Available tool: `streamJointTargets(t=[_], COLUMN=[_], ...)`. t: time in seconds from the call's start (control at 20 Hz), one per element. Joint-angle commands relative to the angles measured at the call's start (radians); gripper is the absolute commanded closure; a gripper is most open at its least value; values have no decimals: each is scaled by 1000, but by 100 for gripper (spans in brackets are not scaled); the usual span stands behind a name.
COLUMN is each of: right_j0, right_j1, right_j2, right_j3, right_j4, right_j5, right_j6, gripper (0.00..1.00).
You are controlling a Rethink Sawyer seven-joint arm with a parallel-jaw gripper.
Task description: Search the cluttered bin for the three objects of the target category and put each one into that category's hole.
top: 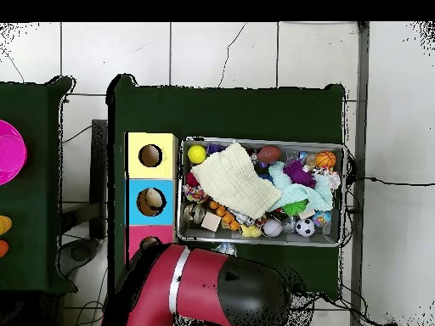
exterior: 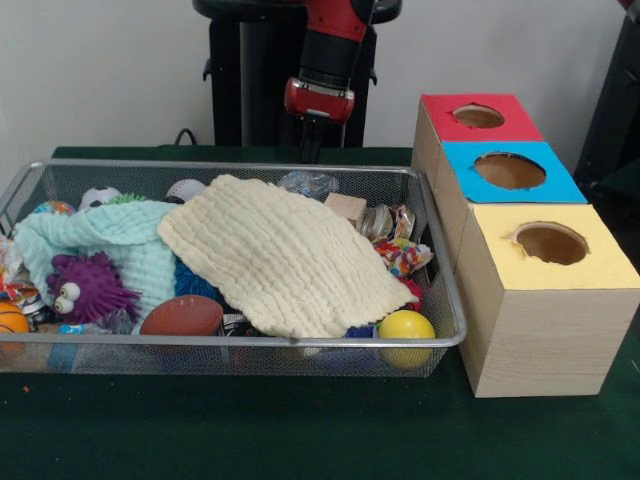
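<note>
Counter (exterior: 300,430): you have a dark green surface carrying everything; the gripper hangs above its back edge, behind the bin.
Bin (exterior: 440,300): the wire mesh bin lies forward of and below the gripper, its long axis running side to side across your front view, so any reach goes down and toward the camera.
Boxes: the red box (exterior: 505,122), blue box (exterior: 555,185) and yellow box (exterior: 600,270) stand in a row just beside the bin's end, off to the gripper's side, red closest to it.
Cloths: the cream cloth (exterior: 285,260) lies almost straight ahead of the gripper, over the bin's middle; the mint cloth (exterior: 120,240) is further along. Both hide toys, so I judge you must shift them to search.
Visible toys: the yellow ball (exterior: 406,326), football (exterior: 182,316) and purple spiky toy (exterior: 90,285) sit at the bin's front wall, farthest from the gripper.
Target category: the pictures do not tell you which it is.
Gripper (exterior: 312,150): above the bin's back rim, empty as far as you can see; it is closed.
</note>
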Motion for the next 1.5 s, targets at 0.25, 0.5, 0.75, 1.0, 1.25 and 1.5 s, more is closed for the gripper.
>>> streamJointTargets(t=[0.25, 0.5, 0.75, 1.0, 1.25, 1.5], right_j0=[-80, -81, -92, -100, -127, -233], right_j1=[18, 12, 13, 12, 19, 19], right_j2=[133, 125, 128, 134, 162, 249], right_j3=[-144, -157, -163, -160, -147, -118], right_j4=[114, 76, 55, 59, 97, 191], right_j5=[56, 37, 30, 41, 58, 186], right_j6=[324, 286, 282, 287, 327, 417], gripper=[100, 100, 0, 0, 0, 0])
